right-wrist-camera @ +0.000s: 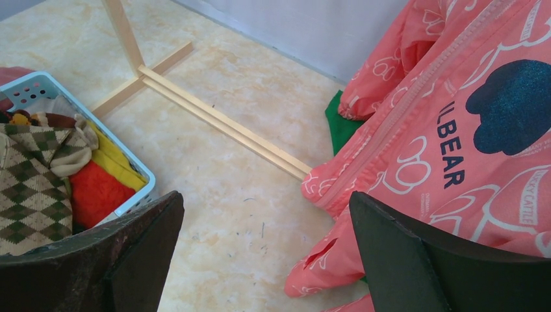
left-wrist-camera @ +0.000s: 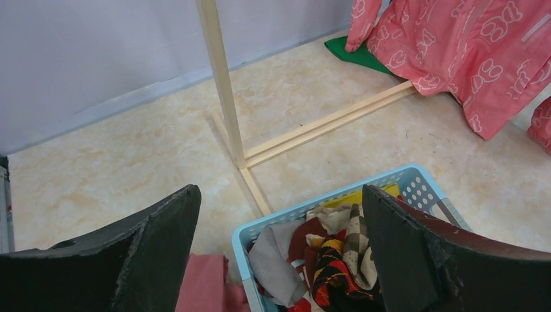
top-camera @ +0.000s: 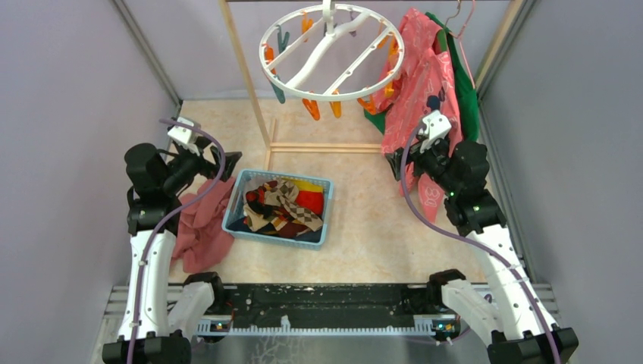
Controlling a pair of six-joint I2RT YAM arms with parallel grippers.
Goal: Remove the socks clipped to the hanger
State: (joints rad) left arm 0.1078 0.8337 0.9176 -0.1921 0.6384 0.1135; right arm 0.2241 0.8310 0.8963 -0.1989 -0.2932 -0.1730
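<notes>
Hanger (top-camera: 331,51): hung high, clips (top-camera: 311,108) dangling; socks (top-camera: 282,203): heaped in basket (top-camera: 232,201) on worktop (top-camera: 364,220); my left pincer (left-wrist-camera: 279,201): apart, over basket; my right pincer (right-wrist-camera: 266,201): apart.

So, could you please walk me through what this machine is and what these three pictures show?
These are two robot arms bolted at the near edge of a table. The top picture looks down from above and behind them, showing the left arm and right arm. The other two pictures come from wrist cameras, so the dark shapes at the bottom are each gripper's own fingers. The left gripper and right gripper are open and hold nothing. On the table are a blue basket of socks, a pinkish-red cloth heap and a wooden rack. Above hang a white ring hanger, no socks visible on its clips, and a pink garment.
</notes>
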